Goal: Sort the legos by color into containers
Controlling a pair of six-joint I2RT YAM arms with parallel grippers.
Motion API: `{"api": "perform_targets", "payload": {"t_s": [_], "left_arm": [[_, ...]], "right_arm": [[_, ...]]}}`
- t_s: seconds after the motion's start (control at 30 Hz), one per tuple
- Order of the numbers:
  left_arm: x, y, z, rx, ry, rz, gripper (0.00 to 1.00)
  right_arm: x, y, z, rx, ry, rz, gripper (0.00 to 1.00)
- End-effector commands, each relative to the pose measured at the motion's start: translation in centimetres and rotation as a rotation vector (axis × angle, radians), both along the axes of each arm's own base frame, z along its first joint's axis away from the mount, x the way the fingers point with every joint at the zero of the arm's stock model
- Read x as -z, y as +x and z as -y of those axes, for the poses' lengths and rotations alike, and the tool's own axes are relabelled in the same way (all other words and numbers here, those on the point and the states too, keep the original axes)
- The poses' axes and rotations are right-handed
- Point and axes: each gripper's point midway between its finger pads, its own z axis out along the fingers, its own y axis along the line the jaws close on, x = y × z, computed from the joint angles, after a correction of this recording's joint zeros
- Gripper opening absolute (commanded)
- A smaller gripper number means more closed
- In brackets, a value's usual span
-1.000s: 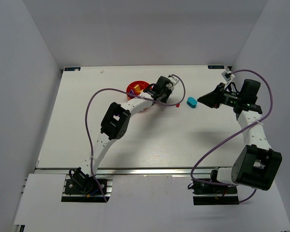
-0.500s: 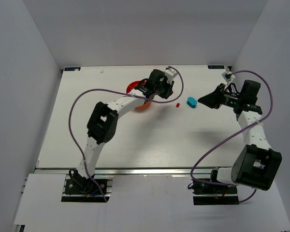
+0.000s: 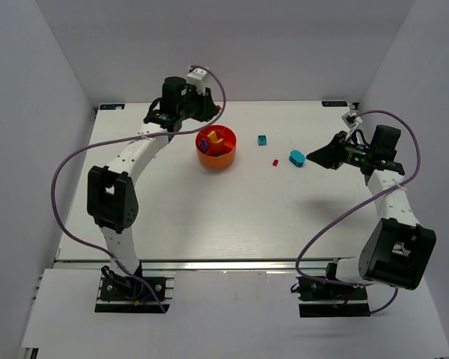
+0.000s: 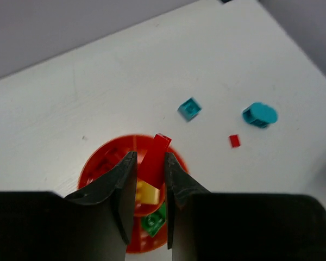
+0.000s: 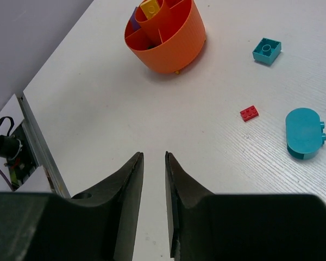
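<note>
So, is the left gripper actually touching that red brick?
Touching. In the left wrist view the red brick sits pinched between the left gripper's two fingers, above the bowl.

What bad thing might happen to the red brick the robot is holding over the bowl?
The left gripper pinches the red brick up above the bowl, not down inside it. Dropped from there, it might bounce out, or land beside the yellow brick or the green brick. Also, the right gripper has its jaws only slightly apart. The cyan rounded piece looks wider, so it may get pushed away.
</note>
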Motion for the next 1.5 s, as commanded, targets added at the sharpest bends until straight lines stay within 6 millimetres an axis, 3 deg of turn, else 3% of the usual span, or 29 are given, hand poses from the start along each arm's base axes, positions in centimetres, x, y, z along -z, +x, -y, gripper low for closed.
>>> {"api": "perform_targets", "payload": {"t_s": [0.0,0.2,0.53,0.73,0.83,1.0,1.13,1.2,1.27,1.3,1.37,1.4,1.43,1.47], "left_arm": [[3.9,-0.5,-2.5,0.027,0.007,-0.140,0.08],[6.4,2.0,-6.1,-0.035,0.026,-0.172,0.11],[11.6,3.6,-5.7,-0.011,0.025,-0.265,0.18],[11.9,4.2,-5.6,-0.015,0.031,-0.263,0.33],[11.8,4.4,-5.8,-0.026,0.037,-0.261,0.50],[11.7,4.3,-5.8,-0.025,0.039,-0.259,0.58],[10.9,4.5,-5.8,-0.027,0.034,-0.246,0.59],[9.6,4.6,-5.9,-0.037,0.025,-0.218,0.59],[8.3,4.8,-6.2,-0.070,0.014,-0.195,0.57],[6.6,4.4,-6.5,-0.087,0.003,-0.167,0.55],[4.3,4.7,-8.0,-0.165,-0.019,-0.114,0.48],[4.1,4.5,-9.2,-0.202,-0.023,-0.102,0.41],[1.0,3.6,-10.4,-0.242,-0.043,-0.046,0.35],[0.2,3.2,-11.3,-0.296,-0.055,-0.030,0.25]], "right_arm": [[-0.1,0.4,0.4,0.002,-0.013,0.025,0.28],[0.6,0.6,0.4,0.000,-0.007,-0.001,0.28],[1.2,0.8,0.5,-0.002,-0.007,-0.019,0.29],[1.4,0.9,0.5,-0.003,-0.007,-0.024,0.29],[1.4,0.9,0.5,-0.003,-0.007,-0.026,0.30],[1.4,0.8,0.5,-0.004,-0.006,-0.026,0.30],[1.4,0.8,0.4,-0.006,-0.008,-0.023,0.31],[1.4,0.7,0.4,-0.011,-0.008,-0.021,0.32],[1.4,0.6,0.1,-0.034,-0.029,0.011,0.41],[1.4,0.3,-0.2,-0.056,-0.027,0.017,0.45],[1.6,0.0,-1.1,-0.127,-0.068,0.082,0.67],[2.1,0.2,-1.1,-0.131,-0.100,0.087,0.72],[3.1,-0.1,-1.8,-0.153,-0.119,0.042,0.77],[3.1,0.4,-2.4,-0.172,-0.159,0.061,0.80]]}}
